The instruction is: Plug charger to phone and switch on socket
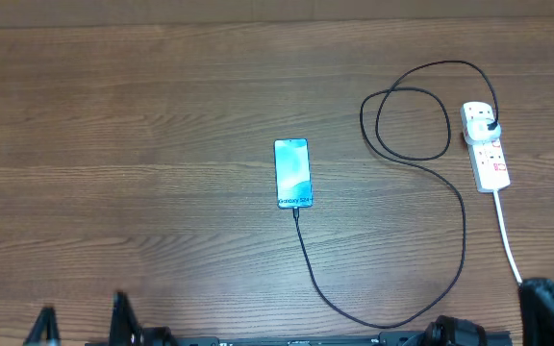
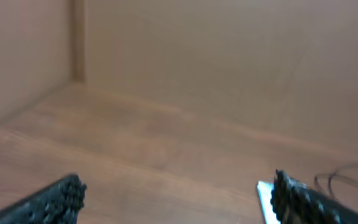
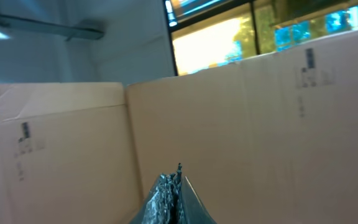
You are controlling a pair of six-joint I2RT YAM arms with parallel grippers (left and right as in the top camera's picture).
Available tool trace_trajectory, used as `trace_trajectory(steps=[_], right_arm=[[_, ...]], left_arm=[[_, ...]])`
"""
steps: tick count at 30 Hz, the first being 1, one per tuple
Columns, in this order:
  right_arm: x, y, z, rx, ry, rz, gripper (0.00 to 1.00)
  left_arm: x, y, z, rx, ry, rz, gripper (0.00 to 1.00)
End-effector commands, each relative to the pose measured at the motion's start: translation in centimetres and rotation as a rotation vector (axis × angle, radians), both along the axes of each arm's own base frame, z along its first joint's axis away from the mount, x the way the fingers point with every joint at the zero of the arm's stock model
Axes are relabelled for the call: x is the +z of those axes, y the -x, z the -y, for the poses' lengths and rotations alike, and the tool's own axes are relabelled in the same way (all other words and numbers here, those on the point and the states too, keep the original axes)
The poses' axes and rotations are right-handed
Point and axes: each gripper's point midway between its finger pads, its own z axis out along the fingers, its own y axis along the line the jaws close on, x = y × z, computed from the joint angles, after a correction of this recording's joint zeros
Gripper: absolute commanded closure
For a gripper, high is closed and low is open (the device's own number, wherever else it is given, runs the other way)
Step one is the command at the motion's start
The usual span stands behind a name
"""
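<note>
The phone (image 1: 292,174) lies face up mid-table, its screen light blue. The black charger cable (image 1: 465,231) runs from the phone's near end, where its tip (image 1: 296,210) meets the phone, in a wide curve and loops to the white plug head (image 1: 490,125) seated in the white socket strip (image 1: 487,149) at the right. My left gripper (image 1: 80,322) is open and empty at the front left; in the left wrist view (image 2: 178,186) a phone corner (image 2: 265,199) shows beside its right finger. My right gripper (image 3: 178,177) is shut and empty, pointing up at cardboard.
The strip's thick white cord (image 1: 508,235) runs toward the front right, past my right arm (image 1: 551,303). Cardboard walls (image 3: 260,124) stand around the wooden table (image 1: 142,173).
</note>
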Motion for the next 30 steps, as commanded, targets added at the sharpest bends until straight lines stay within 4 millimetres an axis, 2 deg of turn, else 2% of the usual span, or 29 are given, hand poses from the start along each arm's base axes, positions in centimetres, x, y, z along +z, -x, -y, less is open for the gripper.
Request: trace_trajectory(steps=[1,3,8,11,15,19,24,30], right_arm=[[-0.5,0.5,-1.3,0.082,0.051,-0.002,0.96],[-0.5,1.1,-1.8,0.112,0.073,0.01,0.96],[-0.5,2.4,-2.3,0.123,0.091,0.042,0.96],[-0.5,3.9,-2.7,0.118,0.113,0.086,0.96],[-0.7,6.6,-3.4,0.086,0.182,0.19,0.96],[-0.7,9.3,-3.3,0.013,0.176,0.274,0.96],[-0.8,12.2,-3.0,-0.068,0.145,0.358,0.96],[-1.3,14.6,-3.4,-0.085,0.15,0.418,0.95]], left_arm=[[-2.0,-3.4,0.5,-0.035,0.021,-0.018,0.0],[-2.8,-5.3,0.4,-0.036,0.013,-0.01,0.0],[-6.4,-10.2,0.8,-0.07,0.013,-0.006,0.0],[-8.5,-12.8,1.8,-0.136,0.016,0.023,0.0],[-11.2,-15.3,2.2,-0.167,0.012,0.073,0.01],[-14.0,-16.7,2.2,-0.167,0.009,0.094,0.0],[-16.8,-17.2,2.1,-0.167,0.013,0.058,0.0],[-17.8,-17.2,2.2,-0.177,-0.025,0.017,0.0]])
